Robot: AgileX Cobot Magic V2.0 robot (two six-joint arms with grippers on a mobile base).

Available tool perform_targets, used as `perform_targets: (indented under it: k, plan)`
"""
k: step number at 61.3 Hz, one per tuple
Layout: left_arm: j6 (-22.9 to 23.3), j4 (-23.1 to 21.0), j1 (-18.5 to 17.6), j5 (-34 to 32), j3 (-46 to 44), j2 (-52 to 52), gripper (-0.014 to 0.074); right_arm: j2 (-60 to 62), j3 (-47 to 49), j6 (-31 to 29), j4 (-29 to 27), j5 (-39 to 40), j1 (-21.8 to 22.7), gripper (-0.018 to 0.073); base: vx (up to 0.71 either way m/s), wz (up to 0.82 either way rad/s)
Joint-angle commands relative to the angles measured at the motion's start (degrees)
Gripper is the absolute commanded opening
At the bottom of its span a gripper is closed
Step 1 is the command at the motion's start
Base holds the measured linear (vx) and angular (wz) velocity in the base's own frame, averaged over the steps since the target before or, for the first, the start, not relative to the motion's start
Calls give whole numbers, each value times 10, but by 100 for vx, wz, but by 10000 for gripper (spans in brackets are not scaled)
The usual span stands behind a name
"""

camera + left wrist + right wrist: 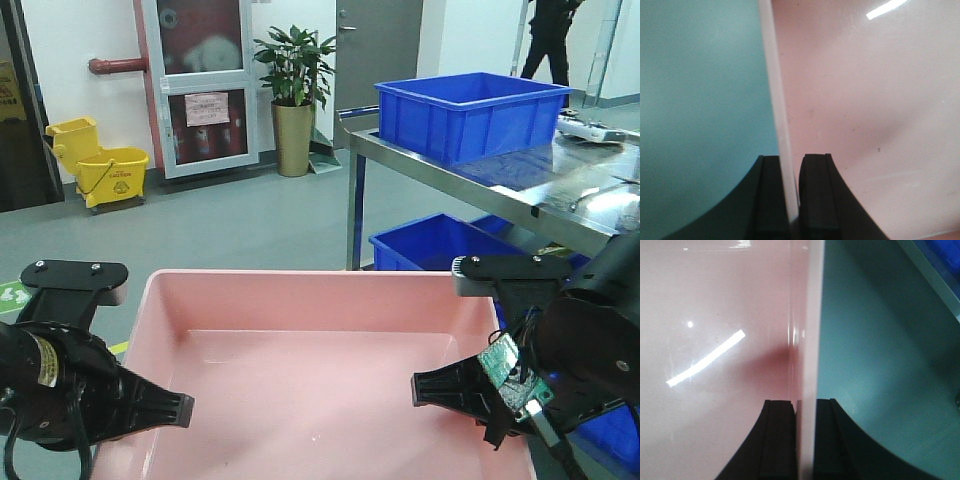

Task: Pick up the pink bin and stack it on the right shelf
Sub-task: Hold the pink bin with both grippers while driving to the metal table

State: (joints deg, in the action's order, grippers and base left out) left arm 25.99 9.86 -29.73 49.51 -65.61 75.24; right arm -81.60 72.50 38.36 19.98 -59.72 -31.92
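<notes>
Near you at the front of the scene, the pink bin [310, 370] sat between your two arms, well apart from the steel shelf [540, 185] on the far right. Your left gripper [790, 167] was closed down on the bin's left wall, rim pinched between both pads. Your right gripper [803, 410] clamped the right wall likewise. I judged the grab done and the carry in hand. Next you needed to move both arms together, keeping the bin level, rightward toward the shelf by the blue crate [470, 112].
</notes>
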Motion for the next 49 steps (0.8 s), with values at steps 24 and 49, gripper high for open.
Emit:
perform_targets:
  k: [24, 49]
  plan:
    - [-1, 23, -1, -24, -18, -21, 146, 19, 16, -3, 55, 3, 5, 53, 41, -3]
    - [-1, 23, -1, -24, -18, -21, 146, 19, 16, -3, 55, 3, 5, 53, 39, -24]
